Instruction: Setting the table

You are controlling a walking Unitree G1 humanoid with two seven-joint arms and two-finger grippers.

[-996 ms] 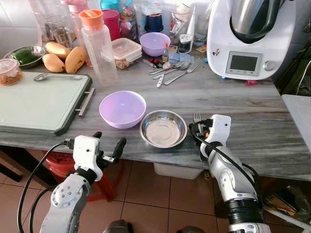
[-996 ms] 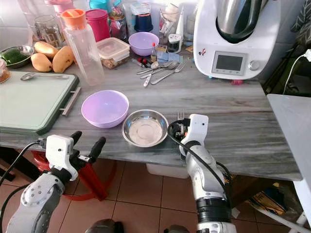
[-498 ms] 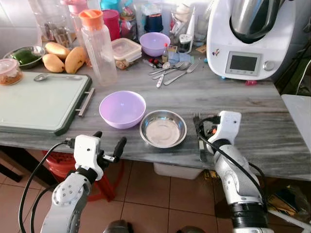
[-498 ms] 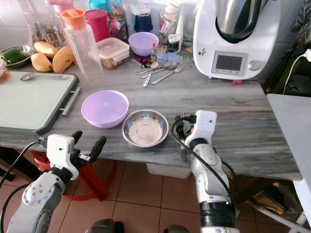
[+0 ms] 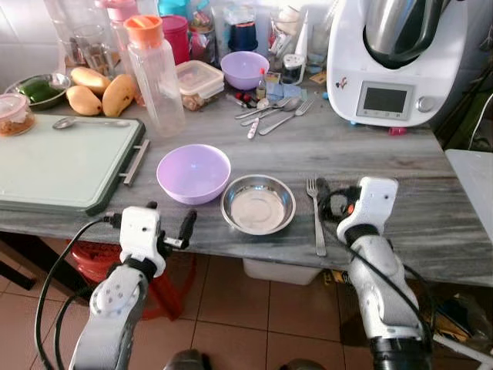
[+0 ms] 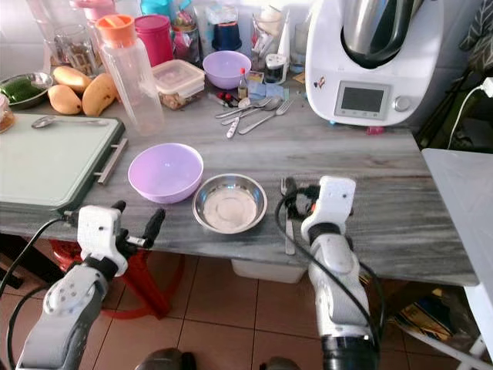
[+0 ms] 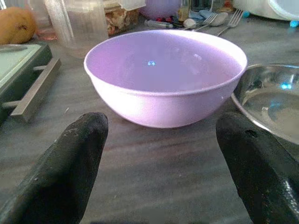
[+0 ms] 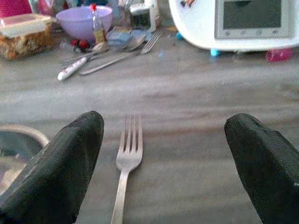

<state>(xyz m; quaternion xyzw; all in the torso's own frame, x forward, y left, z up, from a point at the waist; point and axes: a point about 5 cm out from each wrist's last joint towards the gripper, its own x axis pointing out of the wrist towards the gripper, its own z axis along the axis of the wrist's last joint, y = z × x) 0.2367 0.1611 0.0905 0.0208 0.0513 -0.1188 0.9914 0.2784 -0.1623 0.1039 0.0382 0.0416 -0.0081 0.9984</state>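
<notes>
Fork (image 5: 316, 218) is down on the surface (image 5: 400, 166), lower middle of frame, just right of the steel bowl (image 5: 258, 204). Right tool (image 8: 163, 163) is wide open, empty. Left tool (image 7: 163, 163) is open too, facing the purple bowl (image 5: 193, 173). Probably more cutlery next.

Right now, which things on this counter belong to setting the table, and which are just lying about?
Job: purple bowl, steel bowl, fork, right gripper open over the fork.
Lying about: cutting board, mangoes, plastic bottle, kitchen machine, spare cutlery.
</notes>
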